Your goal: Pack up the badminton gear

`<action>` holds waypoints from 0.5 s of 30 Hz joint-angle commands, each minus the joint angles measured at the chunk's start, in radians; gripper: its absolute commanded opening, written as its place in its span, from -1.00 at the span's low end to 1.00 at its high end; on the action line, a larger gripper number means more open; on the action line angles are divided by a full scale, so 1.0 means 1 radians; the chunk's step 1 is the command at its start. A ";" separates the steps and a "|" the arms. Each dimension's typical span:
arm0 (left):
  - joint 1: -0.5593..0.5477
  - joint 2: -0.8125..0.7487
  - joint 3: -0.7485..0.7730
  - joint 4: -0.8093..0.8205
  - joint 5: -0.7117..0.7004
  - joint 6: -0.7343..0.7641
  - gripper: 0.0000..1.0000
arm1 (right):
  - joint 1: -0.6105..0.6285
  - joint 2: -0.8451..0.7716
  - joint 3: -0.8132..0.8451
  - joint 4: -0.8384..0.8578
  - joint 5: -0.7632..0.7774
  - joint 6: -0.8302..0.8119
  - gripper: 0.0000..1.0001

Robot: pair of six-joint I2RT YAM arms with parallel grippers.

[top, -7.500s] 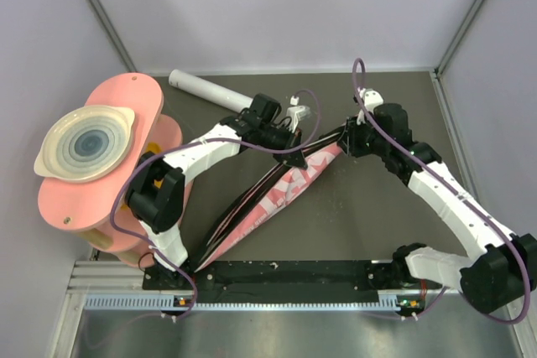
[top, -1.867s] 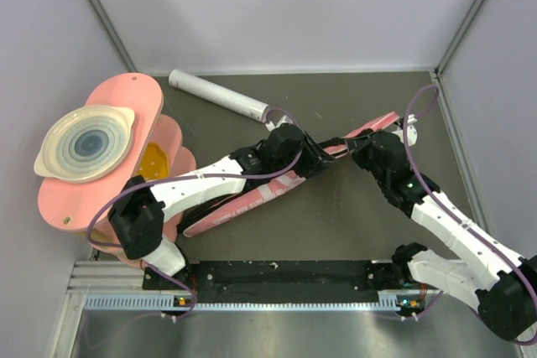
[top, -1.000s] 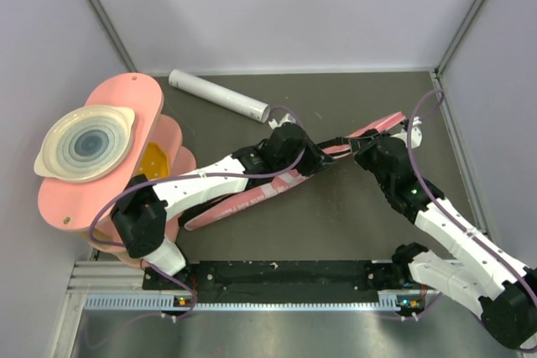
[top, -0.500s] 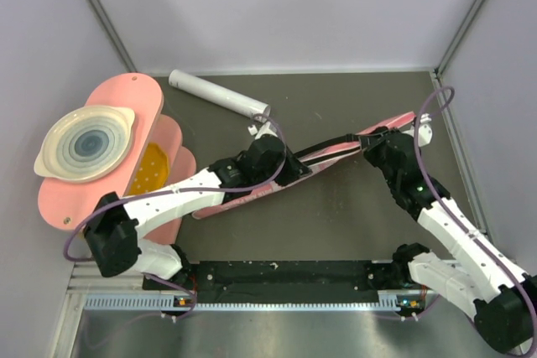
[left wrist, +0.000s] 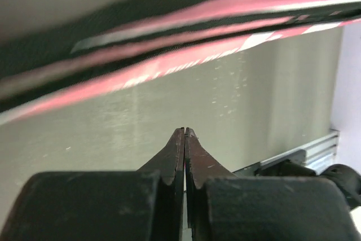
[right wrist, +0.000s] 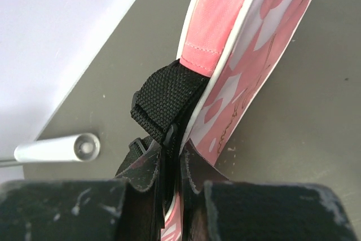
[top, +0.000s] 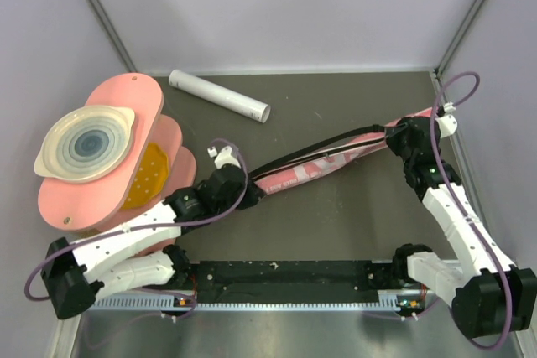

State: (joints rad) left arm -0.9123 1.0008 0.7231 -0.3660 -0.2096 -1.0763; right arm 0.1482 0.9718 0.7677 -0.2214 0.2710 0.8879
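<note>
The pink "SPORT" bag (top: 327, 163) lies stretched diagonally across the dark table, with a black strap along its upper edge. My right gripper (top: 393, 136) is shut on its far right end; in the right wrist view the jaws (right wrist: 172, 145) pinch the bag's white-piped edge (right wrist: 248, 55) and the black webbing strap (right wrist: 166, 103). My left gripper (top: 249, 193) is at the bag's near left end. In the left wrist view it (left wrist: 184, 132) is shut with nothing seen between the fingers, and the bag (left wrist: 197, 60) runs blurred above them. The long white tube (top: 218, 94) lies at the back left. Rackets and shuttlecocks are out of view.
The pink rounded boards (top: 159, 115) with the white ringed dish (top: 84, 142) stand at the left edge, with a yellow piece (top: 147, 178) below. The tube's open end shows in the right wrist view (right wrist: 56, 149). A black rail (top: 285, 274) runs along the near edge. Walls close the back and sides.
My left gripper has slid down-left along the bag to its near end. My right gripper has moved right and back with the bag's end, and the bag has shifted right.
</note>
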 commanded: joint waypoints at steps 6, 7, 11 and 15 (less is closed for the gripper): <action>0.003 -0.107 -0.034 0.092 0.204 0.320 -1.00 | -0.035 0.047 0.107 0.071 -0.016 -0.147 -1.00; 0.003 -0.093 -0.024 0.114 0.278 0.373 -0.98 | -0.036 0.047 0.111 0.068 -0.059 -0.182 -1.00; 0.003 -0.047 0.100 0.082 0.326 0.541 -0.13 | -0.036 0.044 0.136 0.024 -0.111 -0.326 -1.00; 0.003 0.001 0.231 0.016 0.253 0.689 0.38 | -0.035 0.031 0.147 0.002 -0.133 -0.403 -1.00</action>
State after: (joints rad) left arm -0.9104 0.9775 0.8101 -0.3679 0.0456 -0.6064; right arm 0.1188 1.0256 0.8425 -0.2451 0.1814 0.6689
